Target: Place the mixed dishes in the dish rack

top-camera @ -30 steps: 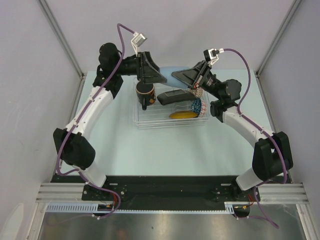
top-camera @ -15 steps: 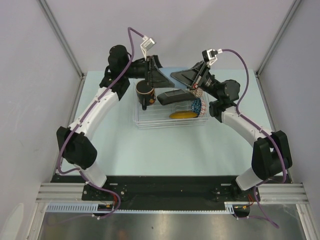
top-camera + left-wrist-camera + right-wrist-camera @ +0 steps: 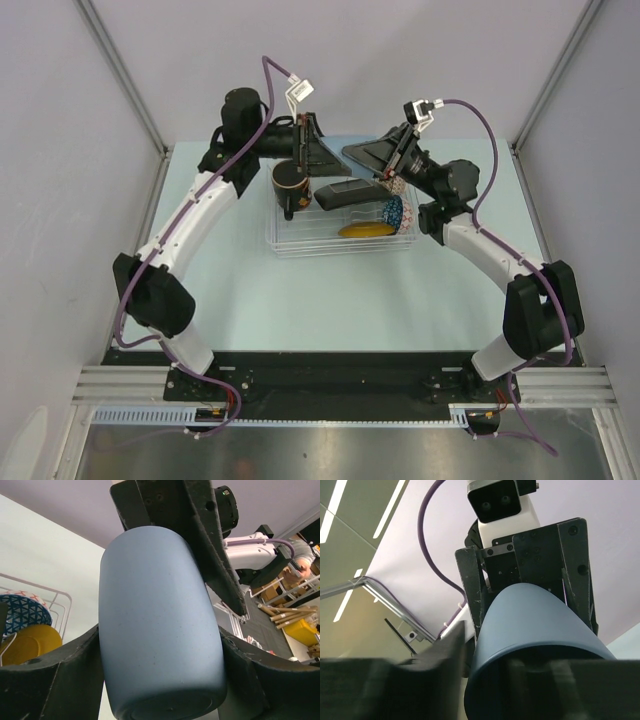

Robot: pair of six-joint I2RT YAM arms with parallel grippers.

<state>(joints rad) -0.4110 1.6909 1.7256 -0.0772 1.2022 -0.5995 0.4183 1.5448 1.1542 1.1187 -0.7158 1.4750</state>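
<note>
My left gripper [image 3: 322,160] is shut on the light blue cup [image 3: 160,625], holding it in the air over the back edge of the clear dish rack [image 3: 340,246]. My right gripper [image 3: 352,156] meets it there. Its fingers [image 3: 222,575] straddle the cup's wall at the rim, one inside and one outside. In the rack stand the red-inside dark cup [image 3: 290,185], the black square plate [image 3: 345,192], the blue patterned bowl [image 3: 392,210] and the yellow-brown saucer [image 3: 365,230]. A beige patterned bowl [image 3: 396,186] peeks out under the right gripper.
The rack sits at the table's far middle. The booth's back wall and metal corner posts [image 3: 120,80] stand close behind both grippers. The blue bowl [image 3: 20,612] and saucer [image 3: 30,642] show low at the left in the left wrist view.
My left gripper has moved right onto the light blue cup, which the right gripper was holding. The right arm has barely moved. The dishes in the rack have not moved.
</note>
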